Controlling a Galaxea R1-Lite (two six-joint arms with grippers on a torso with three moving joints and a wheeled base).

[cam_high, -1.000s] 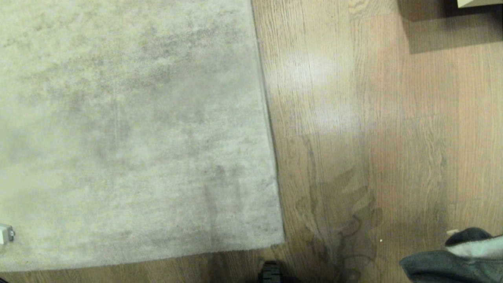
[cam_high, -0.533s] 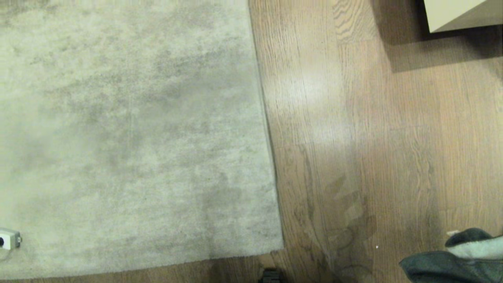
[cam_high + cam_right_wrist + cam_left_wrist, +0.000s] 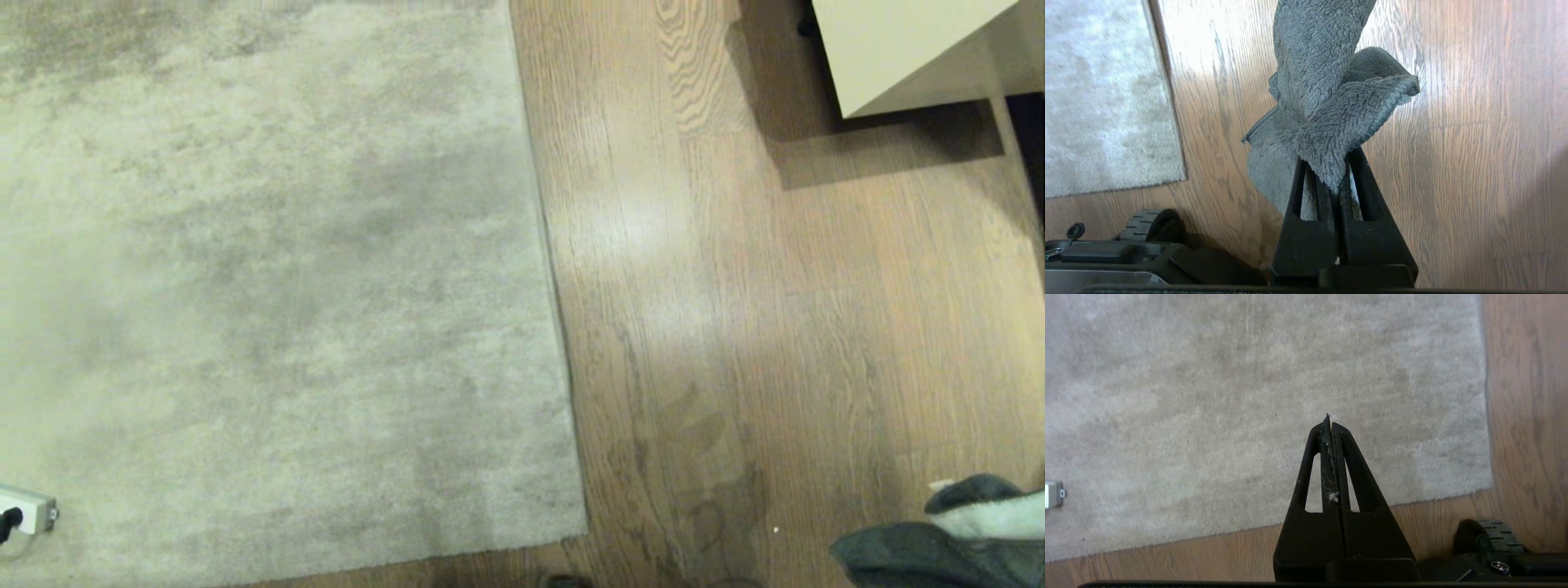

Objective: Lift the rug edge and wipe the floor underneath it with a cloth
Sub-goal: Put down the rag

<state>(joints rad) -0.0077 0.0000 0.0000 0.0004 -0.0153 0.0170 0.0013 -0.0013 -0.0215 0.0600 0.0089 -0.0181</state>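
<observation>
the big beige-grey mottled short-pile rug (image 3: 269, 286) lies flat on the light brown wood-grain plank floor (image 3: 784, 343) and fills the left part of the head view. its straight thin rug edge (image 3: 547, 269) runs from the far side toward the robot and ends in a corner (image 3: 581, 527) near the bottom of that view; a second border runs from this corner to the left. the whole edge lies down on the planks, not lifted.

the right gripper (image 3: 1340, 179), a black pincer with two long hollow fingers, is clenched on the small soft fleecy cloth (image 3: 1327, 102). the cloth is dark grey and stands out past the fingertips in bunched folds, above the bare floor and to the right of the rug. in the head view the same cloth (image 3: 939, 539) shows at the bottom right corner, dark grey with a pale whitish part on top, well apart from the rug corner.

the left gripper (image 3: 1329, 424) is the same black kind and is clenched on nothing, the two fingers pressed together with some pale lint between them. it hangs above the rug, near the border closest to the robot.

a small white socket block (image 3: 24, 510) with a dark plug lies on the rug at the far left. a pale cream piece of furniture (image 3: 898, 49) stands on the floor at the far right.
</observation>
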